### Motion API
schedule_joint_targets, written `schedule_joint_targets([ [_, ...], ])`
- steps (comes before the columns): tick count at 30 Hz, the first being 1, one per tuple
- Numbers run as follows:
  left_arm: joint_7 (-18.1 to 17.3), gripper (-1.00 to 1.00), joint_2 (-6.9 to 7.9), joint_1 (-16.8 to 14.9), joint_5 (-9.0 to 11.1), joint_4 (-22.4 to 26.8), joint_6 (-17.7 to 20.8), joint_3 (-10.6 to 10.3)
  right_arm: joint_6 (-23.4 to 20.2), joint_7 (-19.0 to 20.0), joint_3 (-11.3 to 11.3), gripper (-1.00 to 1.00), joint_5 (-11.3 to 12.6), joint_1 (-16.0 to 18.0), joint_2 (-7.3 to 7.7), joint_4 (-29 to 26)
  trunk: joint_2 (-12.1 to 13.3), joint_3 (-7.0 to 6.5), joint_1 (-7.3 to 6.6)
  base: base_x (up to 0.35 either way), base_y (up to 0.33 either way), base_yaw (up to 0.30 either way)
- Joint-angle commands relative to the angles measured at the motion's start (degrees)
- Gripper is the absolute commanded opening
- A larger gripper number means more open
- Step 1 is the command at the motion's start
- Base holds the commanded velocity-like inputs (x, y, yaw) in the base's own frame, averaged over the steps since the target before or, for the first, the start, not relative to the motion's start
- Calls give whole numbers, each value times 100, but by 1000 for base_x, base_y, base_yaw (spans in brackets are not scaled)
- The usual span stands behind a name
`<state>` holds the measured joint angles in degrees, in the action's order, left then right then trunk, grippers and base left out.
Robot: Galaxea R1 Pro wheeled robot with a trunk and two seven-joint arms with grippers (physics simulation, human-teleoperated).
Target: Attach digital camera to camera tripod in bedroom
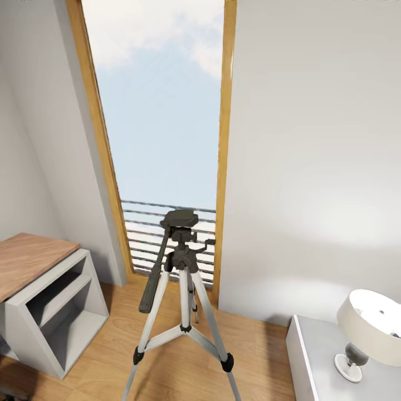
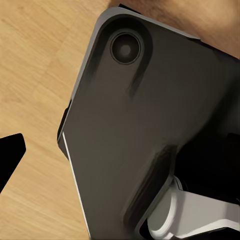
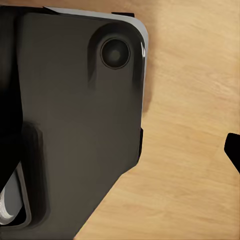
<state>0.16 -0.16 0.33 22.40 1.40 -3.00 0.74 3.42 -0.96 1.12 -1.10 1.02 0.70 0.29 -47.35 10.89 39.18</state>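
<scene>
Head view: camera tripod [image 1: 181, 289] upright on wood floor [image 1: 167, 356] before tall window [image 1: 161, 111]; desk [image 1: 33, 262] left of tripod, lamp [image 1: 370, 326] right; grippers' grip state cannot be told.

Camera tripod [image 1: 181, 289] stands on floor [image 1: 167, 362] at centre, before tall window [image 1: 161, 111]. Bench [image 1: 28, 259] at left by wall. Lamp [image 1: 370, 334] on cabinet [image 1: 317, 362] at right.

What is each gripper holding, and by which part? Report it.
Nothing, as far as can be seen: the left fingertip and the right fingertip each hang over the wood floor, touching nothing. The camera tripod carries no camera on its head.
</scene>
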Motion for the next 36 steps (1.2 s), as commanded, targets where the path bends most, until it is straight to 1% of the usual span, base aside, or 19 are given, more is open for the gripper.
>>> schedule_joint_targets([
  [1, 2, 100, -1, 3, 26, 10, -8, 5, 18, -10, 10, 100, -12, 4, 0, 6, 37, -12, -22, 0, 0, 0],
  [36, 2, 100, -1, 3, 36, 4, -8, 5, 18, -10, 9, 100, -5, 4, 0, 6, 1440, -640, -790, 0, 0, 0],
])
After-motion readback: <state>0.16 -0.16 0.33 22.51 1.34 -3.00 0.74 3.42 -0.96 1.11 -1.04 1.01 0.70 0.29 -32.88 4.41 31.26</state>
